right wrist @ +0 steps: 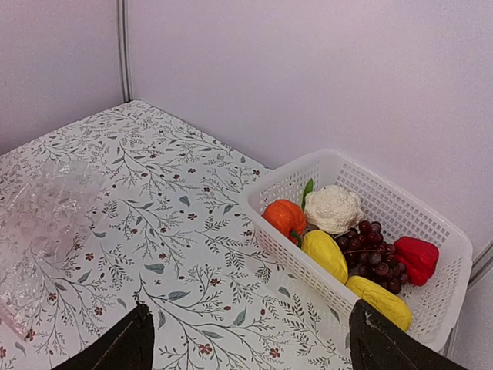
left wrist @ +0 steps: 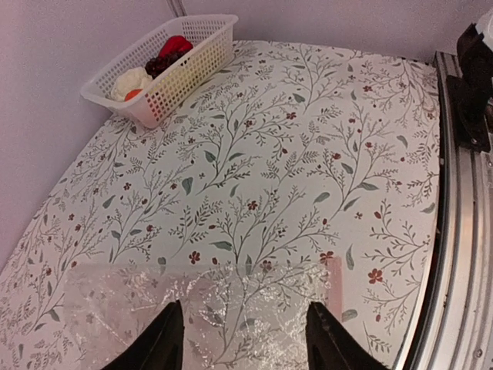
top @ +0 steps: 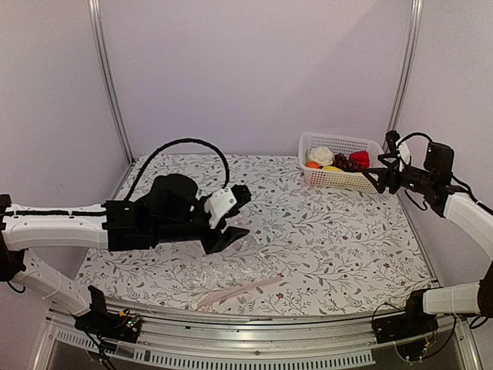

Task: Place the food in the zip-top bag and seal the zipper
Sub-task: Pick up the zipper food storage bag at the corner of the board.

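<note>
- The food sits in a white lattice basket (right wrist: 271,185) at the far right of the table (top: 347,247): a white cauliflower (right wrist: 333,208), an orange piece (right wrist: 283,216), two yellow oblong pieces (right wrist: 323,254), dark purple grapes (right wrist: 373,250) and a red pepper-like piece (right wrist: 416,256).
- The zip-top bag (top: 231,271) lies flat and crinkled on the table near the front edge, well apart from the basket, with none of the food in it.
- The zipper (left wrist: 333,281), a pale pinkish strip, runs along one edge of the bag; whether it is sealed I cannot tell.
- The left gripper (left wrist: 245,327) hangs over the bag, fingers spread, holding nothing.
- The right gripper (right wrist: 254,347) is near the basket, aimed at the food, fingers spread wide and holding nothing.
</note>
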`<state>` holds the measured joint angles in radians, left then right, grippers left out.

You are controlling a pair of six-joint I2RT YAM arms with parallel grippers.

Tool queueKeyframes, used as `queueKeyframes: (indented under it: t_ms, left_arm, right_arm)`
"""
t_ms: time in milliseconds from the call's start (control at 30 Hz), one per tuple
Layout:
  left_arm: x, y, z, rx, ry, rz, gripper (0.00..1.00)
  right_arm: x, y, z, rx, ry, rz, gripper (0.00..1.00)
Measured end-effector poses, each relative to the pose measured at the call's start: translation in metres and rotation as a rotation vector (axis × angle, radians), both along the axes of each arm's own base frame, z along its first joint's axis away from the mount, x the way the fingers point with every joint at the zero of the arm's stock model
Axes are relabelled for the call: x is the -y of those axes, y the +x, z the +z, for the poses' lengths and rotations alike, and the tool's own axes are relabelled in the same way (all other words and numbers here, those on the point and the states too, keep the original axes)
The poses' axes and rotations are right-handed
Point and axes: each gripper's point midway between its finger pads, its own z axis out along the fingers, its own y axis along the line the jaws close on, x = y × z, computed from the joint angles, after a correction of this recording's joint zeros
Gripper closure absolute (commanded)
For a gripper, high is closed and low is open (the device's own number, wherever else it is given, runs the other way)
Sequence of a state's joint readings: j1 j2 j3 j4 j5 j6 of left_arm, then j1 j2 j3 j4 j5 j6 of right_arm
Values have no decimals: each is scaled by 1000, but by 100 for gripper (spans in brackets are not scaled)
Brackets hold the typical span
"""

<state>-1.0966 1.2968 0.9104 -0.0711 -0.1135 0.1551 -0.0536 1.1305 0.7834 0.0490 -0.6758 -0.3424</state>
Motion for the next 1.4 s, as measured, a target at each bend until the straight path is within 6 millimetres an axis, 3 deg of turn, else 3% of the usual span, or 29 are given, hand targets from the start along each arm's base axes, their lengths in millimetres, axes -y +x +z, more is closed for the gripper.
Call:
queueKeyframes:
  t_ms: [233,400,633,800,933,1133,1400]
  left_arm:
    - [1,-50,-76,-124,256,1,39]
    - [0,-79,-120,-164,422,16,49]
    - [-4,-87,-166,-187,615,116,58]
    - [-21,-84,-195,-187,728,177,66]
    - [-32,-79,-205,-163,784,222,76]
    - [-32,-73,-200,-136,777,252,96]
    - [-32,-60,-195,-108,769,286,100]
  right_arm:
    - [-6,-6,-4,-13,-3,48,16]
    - [-8,-8,-5,-16,-6,65,17]
    - [-9,-10,-8,-26,-8,75,17]
    - [-10,-12,-11,-39,-9,78,17]
    - [-11,-13,-12,-46,-9,84,17]
    - [-12,-14,-13,-53,-6,92,17]
    - [-12,-15,-14,-53,-7,97,17]
